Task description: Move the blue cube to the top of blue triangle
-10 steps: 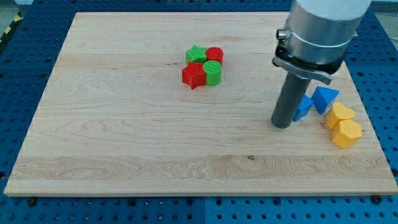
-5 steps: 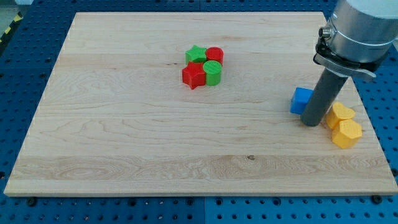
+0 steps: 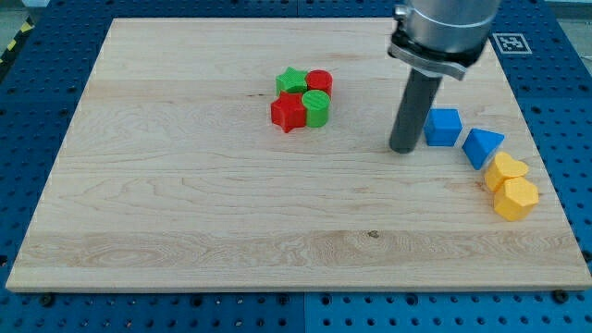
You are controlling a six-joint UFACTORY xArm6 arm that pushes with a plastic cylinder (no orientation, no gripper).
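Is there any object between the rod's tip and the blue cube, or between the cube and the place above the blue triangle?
Nothing visible. My tip is just left of the blue cube, and the board above the blue triangle is bare.

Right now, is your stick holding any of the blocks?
No, nothing is held. My tip only pushes, and it stands on the board just to the view's left of the blue cube, close beside it.

- Bright, even light falls from overhead across the pale wooden counter [image 3: 185, 203], with no glare on its matte grain.
- Shadows are short and soft, just under the small coloured blocks and the dark straight rod [image 3: 412, 111].
- Focus is sharp throughout; the counter's edges look straight, without visible distortion.
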